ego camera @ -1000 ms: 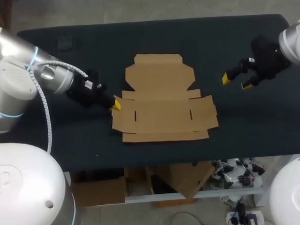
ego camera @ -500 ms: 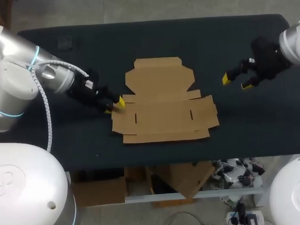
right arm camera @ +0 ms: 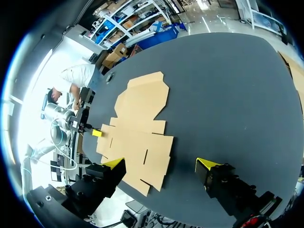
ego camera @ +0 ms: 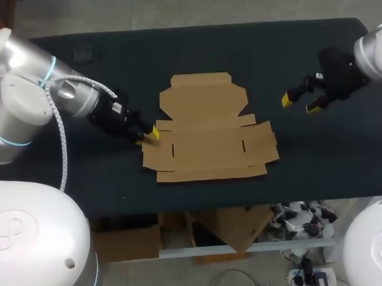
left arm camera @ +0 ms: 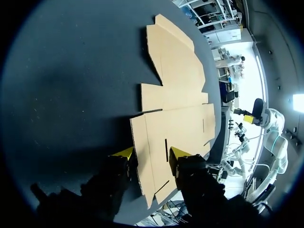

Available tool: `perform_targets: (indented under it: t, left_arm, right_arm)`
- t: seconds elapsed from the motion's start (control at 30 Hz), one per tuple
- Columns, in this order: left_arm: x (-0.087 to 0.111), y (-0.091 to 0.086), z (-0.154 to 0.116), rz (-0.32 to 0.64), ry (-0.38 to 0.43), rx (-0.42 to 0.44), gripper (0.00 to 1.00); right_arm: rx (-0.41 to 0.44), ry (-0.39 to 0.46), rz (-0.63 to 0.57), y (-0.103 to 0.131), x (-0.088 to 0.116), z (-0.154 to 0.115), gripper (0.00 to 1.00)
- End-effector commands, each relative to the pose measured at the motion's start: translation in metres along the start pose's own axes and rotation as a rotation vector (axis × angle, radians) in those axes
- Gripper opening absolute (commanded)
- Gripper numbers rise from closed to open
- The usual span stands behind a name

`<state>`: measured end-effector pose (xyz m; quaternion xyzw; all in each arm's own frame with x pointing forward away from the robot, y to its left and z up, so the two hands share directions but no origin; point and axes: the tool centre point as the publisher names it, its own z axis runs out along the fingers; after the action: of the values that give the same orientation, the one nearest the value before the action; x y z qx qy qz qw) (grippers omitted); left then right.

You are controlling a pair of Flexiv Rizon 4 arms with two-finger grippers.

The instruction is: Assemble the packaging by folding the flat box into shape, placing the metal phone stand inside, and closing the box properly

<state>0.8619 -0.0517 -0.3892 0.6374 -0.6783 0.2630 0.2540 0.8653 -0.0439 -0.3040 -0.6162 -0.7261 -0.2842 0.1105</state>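
Since the flat box (ego camera: 206,127) lay fully unfolded near the middle of the dark table (ego camera: 317,170), with every flap and panel spread flat on the surface, I judged the task to be barely begun. No wall had been raised, nothing had been placed inside, and the closing was yet to come. The metal phone stand did not show in any view, so its place could not be told.

The left gripper (ego camera: 151,133) sat low at the box's left side flap. In the left wrist view its fingers (left arm camera: 124,153) stood apart, straddling the outer edge of that flap, one over the cardboard (left arm camera: 175,109) and one just off it over the table. They gripped nothing, so the first fold looked to be the step in hand.

The right gripper (ego camera: 297,103) hung well apart from the box, off its right side. In the right wrist view it was spread wide (right arm camera: 160,164) and empty, with the box (right arm camera: 137,133) ahead of it.

As for writing, the cardboard was plain brown, and no label or print could be read on it.
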Motion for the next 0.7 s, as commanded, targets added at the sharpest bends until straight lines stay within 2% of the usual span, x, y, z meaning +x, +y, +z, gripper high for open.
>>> perform_targets:
  t: [0.03,0.7]
  left_arm:
    - [0.002,0.004,0.002,0.0,-0.008,0.007,0.0]
    - [0.012,0.017,0.003,0.026,-0.005,0.015,0.0]
  right_arm:
    - [0.001,0.007,-0.002,-0.001,-0.001,-0.002,1.0]
    - [-0.002,0.008,-0.004,-0.006,0.0,-0.005,1.0]
